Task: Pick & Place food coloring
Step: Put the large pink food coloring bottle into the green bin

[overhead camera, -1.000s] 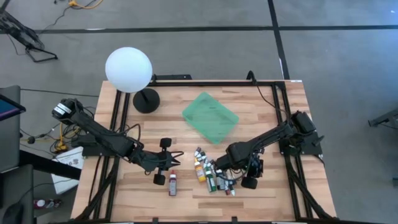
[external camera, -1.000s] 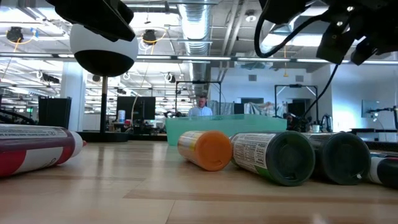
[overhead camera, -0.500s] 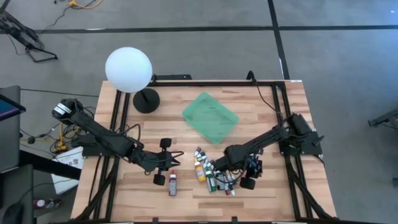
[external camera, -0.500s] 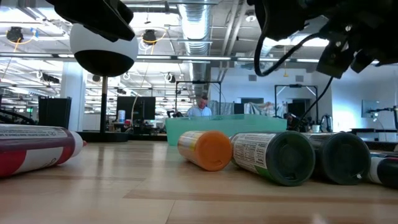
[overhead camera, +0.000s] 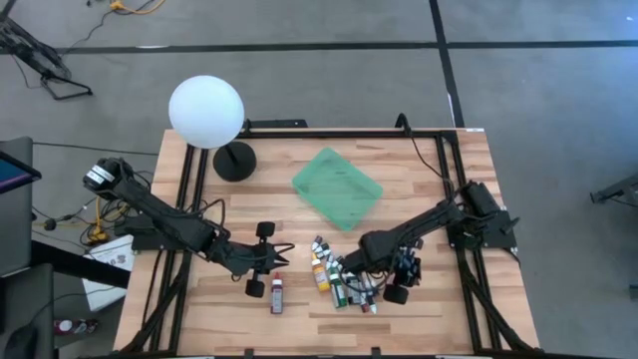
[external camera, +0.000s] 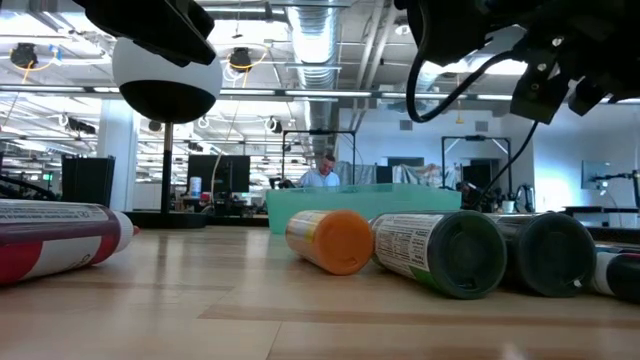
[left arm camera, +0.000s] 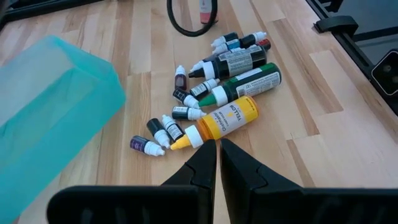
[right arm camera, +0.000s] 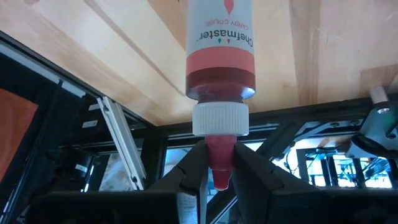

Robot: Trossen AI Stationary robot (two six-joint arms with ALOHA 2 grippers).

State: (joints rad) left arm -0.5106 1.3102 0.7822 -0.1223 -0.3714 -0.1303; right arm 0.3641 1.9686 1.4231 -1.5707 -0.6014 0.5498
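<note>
The food coloring bottles (overhead camera: 339, 277) lie in a heap on the table's near middle, also seen in the left wrist view as small capped bottles (left arm camera: 217, 93) with a yellow one (left arm camera: 224, 118) nearest. One red bottle (overhead camera: 276, 295) lies alone to their left. My left gripper (left arm camera: 217, 149) is shut, just left of the heap and touching nothing. My right gripper (right arm camera: 217, 177) is on the heap's right side, above the table, shut on another red bottle (right arm camera: 220, 43). The arm hides that bottle in the high view. My right gripper pinches the red bottle by its red nozzle tip (right arm camera: 219, 155), beyond the white cap (right arm camera: 220, 119), between the two fingers (right arm camera: 194, 171). The bottle sticks straight out past the fingertips, in line with them, over the wood near the table's edge.
The flat green tray (overhead camera: 337, 187) rests on the table's far middle, behind the heap. A white globe lamp (overhead camera: 206, 112) on a black base (overhead camera: 234, 160) stands at the far left. Black frame rails run along the table's left and right sides.
My right gripper has dropped a little over the right side of the heap, then held still. The bottles on the table and my left gripper have stayed where they were.
</note>
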